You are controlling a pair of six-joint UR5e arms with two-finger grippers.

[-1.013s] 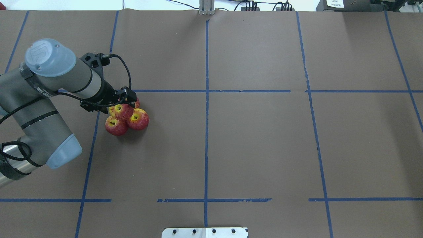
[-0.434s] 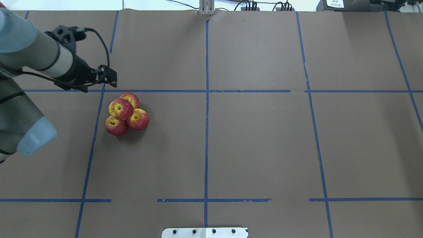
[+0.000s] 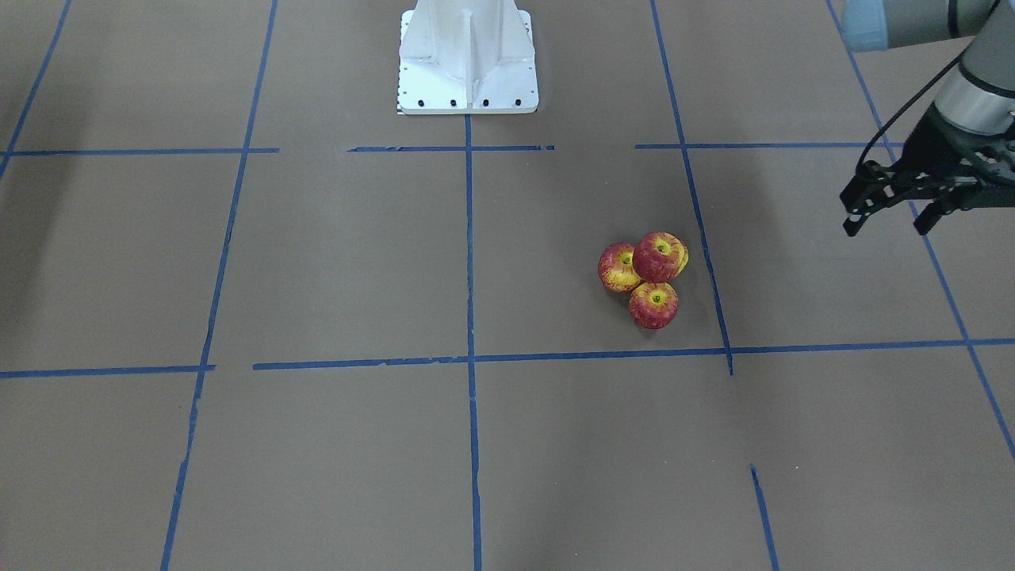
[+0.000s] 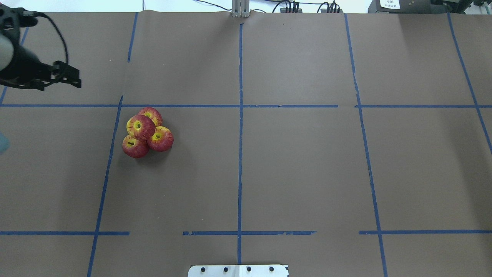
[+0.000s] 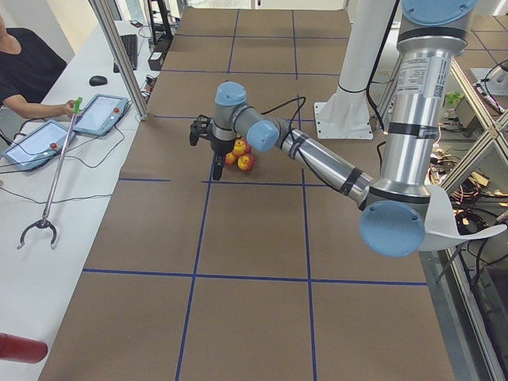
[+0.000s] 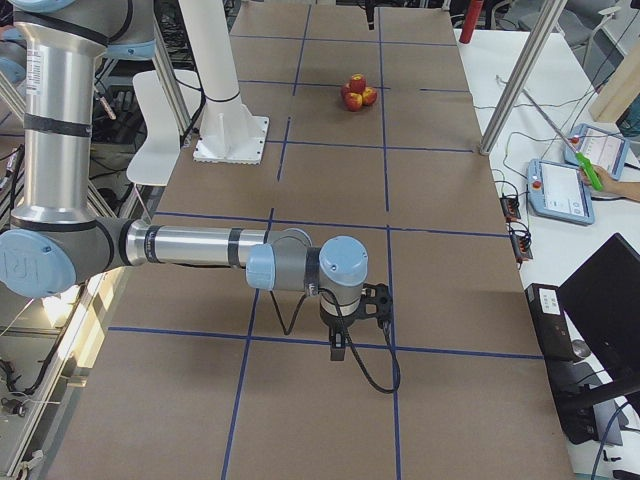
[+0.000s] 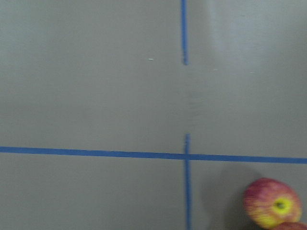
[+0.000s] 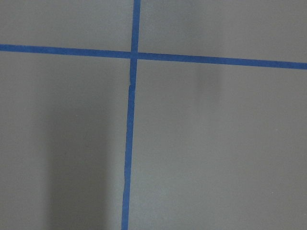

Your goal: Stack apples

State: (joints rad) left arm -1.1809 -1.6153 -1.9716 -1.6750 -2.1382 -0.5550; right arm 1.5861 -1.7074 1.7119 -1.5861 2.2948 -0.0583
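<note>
Four red-and-yellow apples [image 4: 148,132] sit in a tight cluster on the brown table left of centre. One apple [image 4: 140,127] rests on top of the other three. The cluster also shows in the front view [image 3: 652,274], the left side view [image 5: 238,155] and far off in the right side view [image 6: 356,92]. My left gripper [image 4: 71,78] is open and empty, well left of and behind the cluster; its spread fingers show in the front view [image 3: 888,224]. The left wrist view catches one apple [image 7: 272,203] at its bottom right. My right gripper [image 6: 355,325] shows only in the right side view; I cannot tell its state.
The table is brown paper marked with blue tape lines [image 4: 240,134]. The robot's white base plate [image 3: 468,55] stands at the robot's edge. An operator with tablets [image 5: 99,113] and a grabber stick [image 5: 48,182] is at a side desk.
My left gripper has drawn away from the apple cluster, leftward and toward the far edge in the overhead view. The top apple stays resting on the other three.
</note>
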